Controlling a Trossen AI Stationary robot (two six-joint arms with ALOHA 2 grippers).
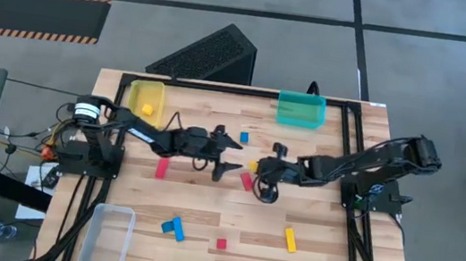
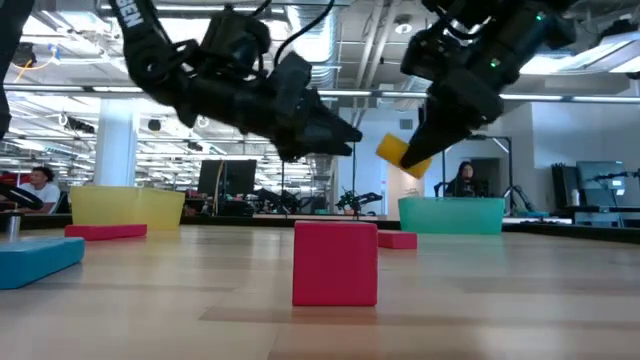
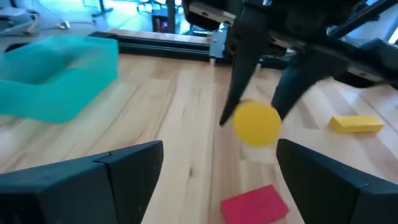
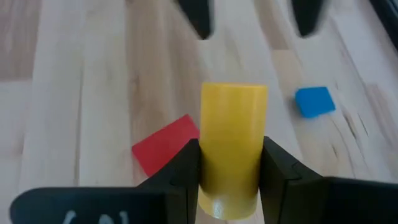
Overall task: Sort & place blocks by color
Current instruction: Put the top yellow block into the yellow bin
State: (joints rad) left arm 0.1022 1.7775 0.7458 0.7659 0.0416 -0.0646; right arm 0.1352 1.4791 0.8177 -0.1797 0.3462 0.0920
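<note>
1. The right gripper (image 4: 230, 165) is closed on a yellow cylinder (image 4: 231, 137), which is held clear of the table (image 1: 316, 250) near its middle; in the low view the piece (image 2: 403, 152) hangs tilted in the air between the fingers.
2. The left gripper (image 1: 228, 155) is held opposite, with its fingers (image 3: 112, 171) spread wide and nothing between them. It is aimed at the cylinder (image 3: 256, 123), so a hand-over seems to be prepared, since the yellow bin (image 1: 146, 97) stands at the far-left corner, on the left arm's side.
3. A red block (image 1: 246, 181) lies on the table just beside the right gripper, and a second red bar (image 1: 161, 168) lies nearer the left arm.
4. A small blue block (image 1: 244, 136) rests toward the far edge, short of the teal bin (image 1: 301, 110).
5. Toward the near edge, two blue pieces (image 1: 173, 227), a red cube (image 1: 221, 244) and a yellow bar (image 1: 290, 239) are still unsorted.
6. The clear bin (image 1: 109, 235) stands at the near-left corner; a yellow piece (image 1: 146, 109) is already inside the yellow bin.
</note>
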